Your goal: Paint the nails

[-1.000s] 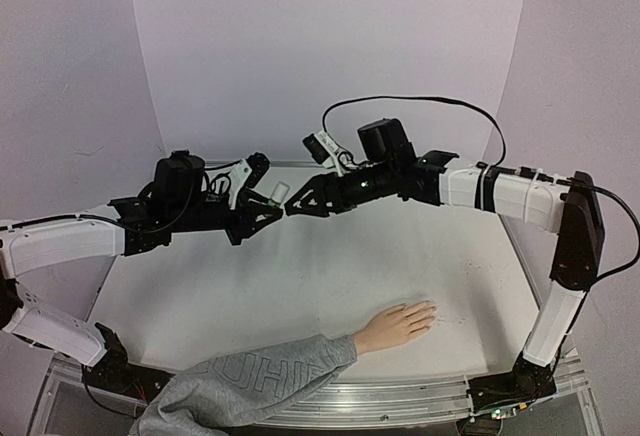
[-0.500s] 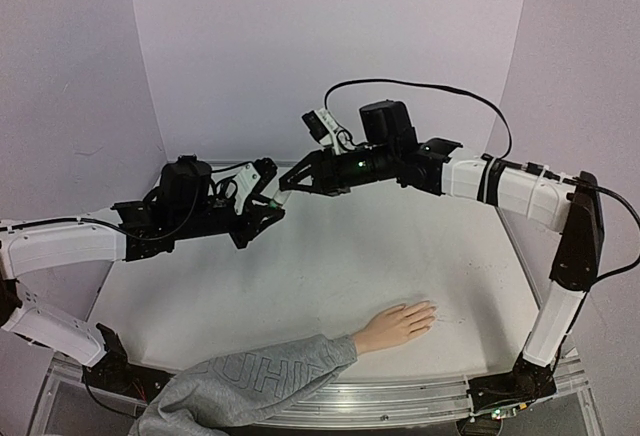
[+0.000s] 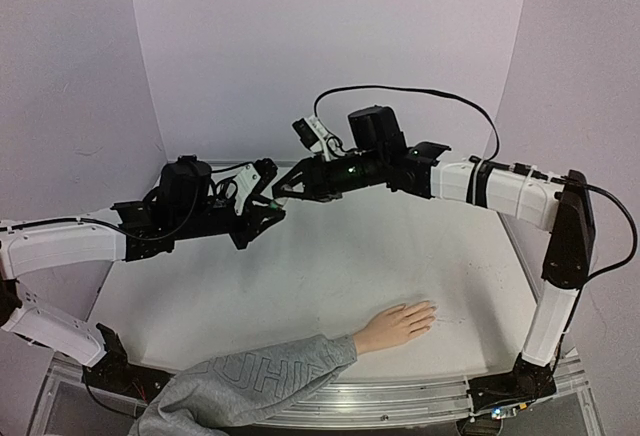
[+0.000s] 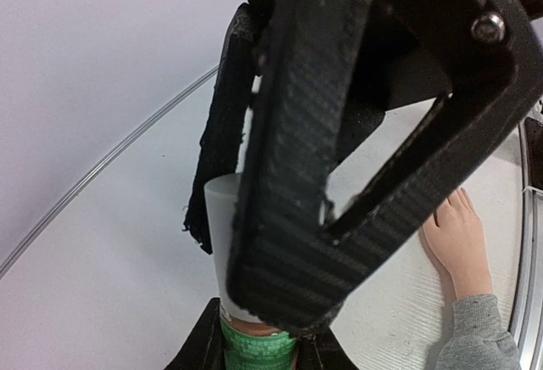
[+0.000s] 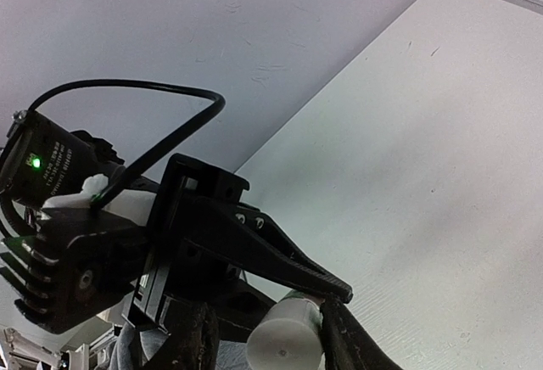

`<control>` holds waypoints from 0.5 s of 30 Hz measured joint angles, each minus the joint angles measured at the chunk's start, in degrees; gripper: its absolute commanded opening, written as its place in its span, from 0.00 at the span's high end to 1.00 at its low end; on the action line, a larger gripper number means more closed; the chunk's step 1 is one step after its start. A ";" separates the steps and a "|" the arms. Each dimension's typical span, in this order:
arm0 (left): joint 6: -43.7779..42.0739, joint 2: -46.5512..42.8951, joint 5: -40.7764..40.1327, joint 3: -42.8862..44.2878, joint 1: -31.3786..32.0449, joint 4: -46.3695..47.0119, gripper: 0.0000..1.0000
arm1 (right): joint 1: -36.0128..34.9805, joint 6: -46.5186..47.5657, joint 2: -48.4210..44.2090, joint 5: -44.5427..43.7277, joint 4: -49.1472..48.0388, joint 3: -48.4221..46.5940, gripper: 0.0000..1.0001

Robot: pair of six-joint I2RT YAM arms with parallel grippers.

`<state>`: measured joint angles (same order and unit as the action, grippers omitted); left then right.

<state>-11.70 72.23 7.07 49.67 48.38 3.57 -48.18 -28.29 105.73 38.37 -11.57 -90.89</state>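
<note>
My left gripper [image 3: 266,202] is shut on a small bottle [image 4: 254,350] with a green label and holds it up over the back of the table. My right gripper [image 3: 279,194] reaches in from the right with its jaws round the bottle's white cap [image 5: 285,336]. One finger [image 5: 339,336] touches the cap, and a gap shows beside the other finger [image 5: 199,336]. The mannequin hand [image 3: 397,325] lies flat near the front edge in a grey sleeve [image 3: 250,381]. Its nails [image 3: 430,308] are too small to make out. They are far from both grippers.
The white table [image 3: 330,266] is walled by pale lilac panels at the back and sides. A metal rail [image 3: 400,401] runs along the front edge. A black cable [image 3: 400,89] loops above the right wrist.
My right gripper has moved left onto the bottle's cap and its jaws have narrowed around it. The left gripper with the bottle shifted slightly, then held still.
</note>
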 measured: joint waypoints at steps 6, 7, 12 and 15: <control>0.48 -0.68 0.85 -0.02 0.00 -0.09 1.00 | -0.07 1.27 0.24 -0.28 0.07 -0.02 0.94; 0.72 -0.76 1.09 -0.02 0.00 -0.13 1.00 | -0.07 2.01 0.24 -0.17 0.04 -0.02 1.00; 2.34 -1.01 10.03 -0.04 -1.84 -0.92 1.00 | 0.15 10.40 0.17 4.20 1.16 0.00 1.00; 4.11 -0.76 22.77 -0.04 -4.50 -1.36 1.00 | -0.15 20.92 -0.87 8.31 3.76 0.39 1.00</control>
<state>-7.60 71.46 29.85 49.63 43.88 2.22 -48.34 -7.38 104.86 46.68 -7.81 -90.50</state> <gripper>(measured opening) 0.229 0.217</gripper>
